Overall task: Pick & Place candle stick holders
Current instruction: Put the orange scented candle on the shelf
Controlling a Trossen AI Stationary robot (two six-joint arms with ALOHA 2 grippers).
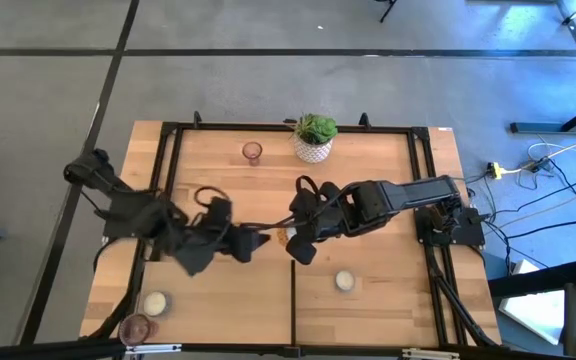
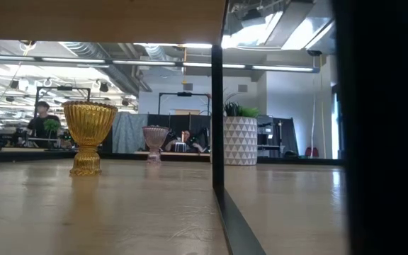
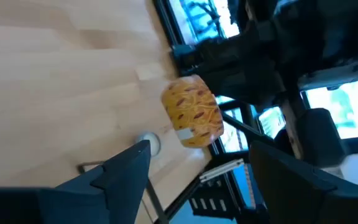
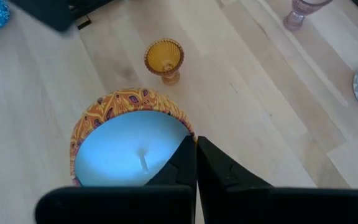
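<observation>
Centrally, the left fingers (image 3: 126, 168) stand wide apart and hold nothing. Beyond their tips, held up in the air, is a round orange-patterned candle jar (image 3: 192, 112) filled with white wax. The right fingers (image 4: 180, 163) are pressed fully together, holding that same jar (image 4: 132, 143) by its rim.

Both sets of fingers meet at mid-table, on the near side of the white patterned pot with a green plant (image 1: 315, 138), which stands at the far edge of the wooden table (image 1: 388, 300).

An amber ribbed glass candle stick holder (image 4: 164, 59) stands upright just past the jar, between the jar and the pot. A pinkish-purple glass candle stick holder (image 1: 252, 152) stands upright near the pot, on the left arm's side. A white round candle stick holder (image 1: 344, 281) sits well apart from the pot, nearer the front edge. A second white holder (image 1: 155, 302) and a second pinkish-purple holder (image 1: 138, 327) sit close together at the front corner on the left arm's side, farthest from the pot.
</observation>
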